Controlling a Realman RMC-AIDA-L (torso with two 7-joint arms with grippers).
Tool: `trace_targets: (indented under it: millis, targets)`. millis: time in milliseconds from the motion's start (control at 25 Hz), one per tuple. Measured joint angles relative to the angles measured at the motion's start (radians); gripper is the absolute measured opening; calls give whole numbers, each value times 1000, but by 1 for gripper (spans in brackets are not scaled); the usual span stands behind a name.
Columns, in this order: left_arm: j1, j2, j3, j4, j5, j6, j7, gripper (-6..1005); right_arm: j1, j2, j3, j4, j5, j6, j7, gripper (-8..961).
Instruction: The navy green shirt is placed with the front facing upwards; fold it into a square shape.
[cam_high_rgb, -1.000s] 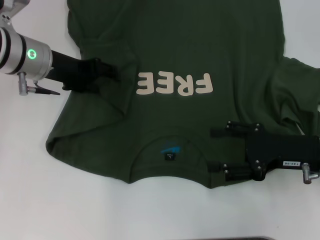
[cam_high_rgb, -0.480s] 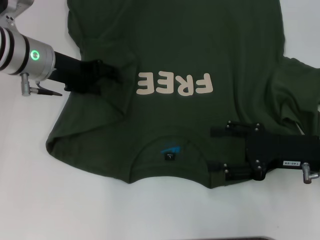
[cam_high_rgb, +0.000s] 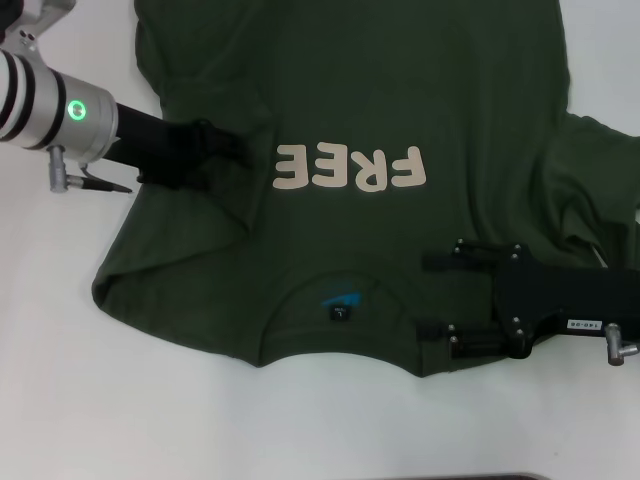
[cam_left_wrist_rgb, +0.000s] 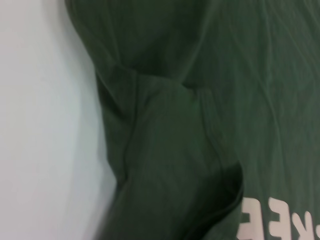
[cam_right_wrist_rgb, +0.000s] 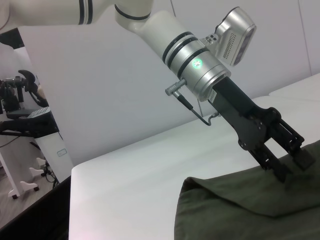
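On the table: the shirt (cam_high_rgb: 380, 110) lies spread flat, front up, collar toward six o'clock in the head view, cream lettering (cam_high_rgb: 350, 168) reading upside down across the chest.
Left sleeve: already turned in over the body; the left wrist view shows its doubled layer (cam_left_wrist_rgb: 170, 165) and a curved fold edge close by the lettering.
Left claw (cam_high_rgb: 228, 152): at nine o'clock of the lettering, down on the folded sleeve; the right wrist view shows its fingers (cam_right_wrist_rgb: 282, 150) parted and touching the cloth, gripping nothing that I can see.
Right claw (cam_high_rgb: 435, 297): at four o'clock of the collar, over the shoulder, fingers spread wide and empty.
Risk one: if the left claw drags sideways as it lifts, the turned-in sleeve would likely slide back out or bunch, spoiling that straight edge.
Risk two: the right sleeve (cam_high_rgb: 600, 190) sits rumpled at three o'clock; folding over it unsmoothed would probably leave a lumpy, uneven square.
Risk three: a pinch catching only the top layer at the shoulder may let the back sag.
Surface: plain white table (cam_high_rgb: 150, 400), smooth, offering little grip for the cloth.
Room: pale wall (cam_right_wrist_rgb: 100, 90) behind; a dark stand with equipment (cam_right_wrist_rgb: 25, 110) at the far side.
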Motion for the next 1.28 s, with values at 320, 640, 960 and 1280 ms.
trace_targets:
  millis: [320, 640, 960, 1280]
  targets:
    - [-11, -13, 10, -1, 0, 22, 3, 735, 0, 0, 1, 0, 0, -1, 0, 873]
    - [2, -9, 9, -45, 14, 19, -2, 736, -1, 0, 1, 0, 0, -3, 0, 873]
    - [4, -10, 38, -58, 23, 22, -2, 731, -1, 1, 1, 0, 0, -4, 0, 873]
    - [5, -12, 50, -59, 34, 20, -5, 725, 0, 0, 2, 0, 0, -5, 0, 873]
